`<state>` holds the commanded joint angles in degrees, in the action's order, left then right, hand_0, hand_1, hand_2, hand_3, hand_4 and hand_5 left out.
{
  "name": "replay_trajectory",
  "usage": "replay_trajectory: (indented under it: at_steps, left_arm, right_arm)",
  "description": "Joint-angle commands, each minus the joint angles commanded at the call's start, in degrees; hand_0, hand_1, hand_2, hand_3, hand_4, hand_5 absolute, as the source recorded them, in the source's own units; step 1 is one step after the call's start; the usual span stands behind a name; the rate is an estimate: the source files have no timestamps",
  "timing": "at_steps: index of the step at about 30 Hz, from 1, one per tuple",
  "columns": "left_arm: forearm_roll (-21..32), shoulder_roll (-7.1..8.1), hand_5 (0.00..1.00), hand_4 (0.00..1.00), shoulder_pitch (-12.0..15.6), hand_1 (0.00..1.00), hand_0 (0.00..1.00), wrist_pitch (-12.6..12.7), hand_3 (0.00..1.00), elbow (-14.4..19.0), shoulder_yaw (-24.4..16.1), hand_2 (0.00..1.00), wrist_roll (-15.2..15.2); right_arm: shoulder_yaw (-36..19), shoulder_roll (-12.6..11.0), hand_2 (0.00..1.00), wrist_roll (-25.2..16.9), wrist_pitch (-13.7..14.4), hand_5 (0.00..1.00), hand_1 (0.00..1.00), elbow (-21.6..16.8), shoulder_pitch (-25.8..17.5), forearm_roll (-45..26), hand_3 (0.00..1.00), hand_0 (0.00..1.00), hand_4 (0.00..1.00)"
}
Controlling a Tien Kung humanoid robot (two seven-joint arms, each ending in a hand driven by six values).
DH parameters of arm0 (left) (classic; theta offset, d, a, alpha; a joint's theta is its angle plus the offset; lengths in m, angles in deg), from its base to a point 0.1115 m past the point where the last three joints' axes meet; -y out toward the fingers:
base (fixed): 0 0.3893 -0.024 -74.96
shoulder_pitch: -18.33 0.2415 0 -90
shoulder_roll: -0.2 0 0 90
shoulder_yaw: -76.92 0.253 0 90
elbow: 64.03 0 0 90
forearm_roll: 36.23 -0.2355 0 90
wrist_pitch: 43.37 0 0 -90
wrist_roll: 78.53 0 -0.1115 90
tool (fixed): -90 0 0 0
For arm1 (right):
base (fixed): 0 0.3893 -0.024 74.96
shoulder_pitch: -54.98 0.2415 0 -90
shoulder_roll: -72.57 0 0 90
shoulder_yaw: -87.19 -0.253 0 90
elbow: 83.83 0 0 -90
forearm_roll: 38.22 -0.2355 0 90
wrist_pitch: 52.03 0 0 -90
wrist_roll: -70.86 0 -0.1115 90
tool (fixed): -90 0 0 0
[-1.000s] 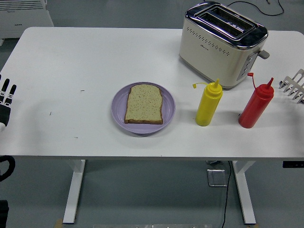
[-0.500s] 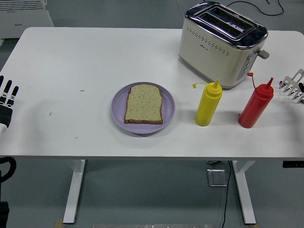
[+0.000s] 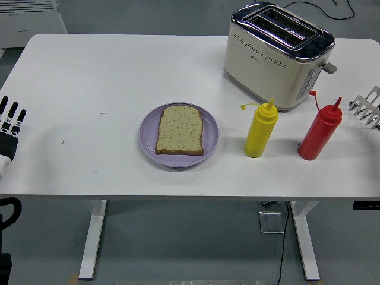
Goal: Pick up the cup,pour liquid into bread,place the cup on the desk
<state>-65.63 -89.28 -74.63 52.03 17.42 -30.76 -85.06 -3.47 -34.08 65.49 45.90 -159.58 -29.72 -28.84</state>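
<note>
Closest to the robot, at the left edge of the white table (image 3: 89, 89), is the left hand (image 3: 9, 127). Its fingers point up, straight and a little spread, and it holds nothing. A bit farther in, near the middle of the table, sits a purple plate (image 3: 148, 133) with one slice of bread (image 3: 180, 130) lying flat on it. The bread looks dry, with no sauce on it. To the right of the plate stands a yellow squeeze bottle (image 3: 260, 130), and to its right stands a red squeeze bottle (image 3: 320, 132). There is no cup to see, so one of these bottles is most likely the thing to pick up. Both stand upright on the table and no hand touches them. At the right edge, just beyond the red bottle, a pale metal rack pokes in. Farthest back is a cream toaster (image 3: 276, 53). So nothing is done yet: picking up, pouring and putting back are all left to do.
</note>
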Motion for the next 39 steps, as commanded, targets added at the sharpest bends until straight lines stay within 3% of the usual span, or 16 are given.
replay_trajectory:
  at_steps: [39]
  left_arm:
    - [0.1,-0.23,0.998,0.614,-0.4,0.783,0.803,-0.1,0.719,0.0,0.3,0.785,-0.2]
  right_arm:
    - [-0.4,0.0,0.709,1.1,-0.1,0.69,0.688,-0.1,-0.1,0.1,0.739,0.751,0.568]
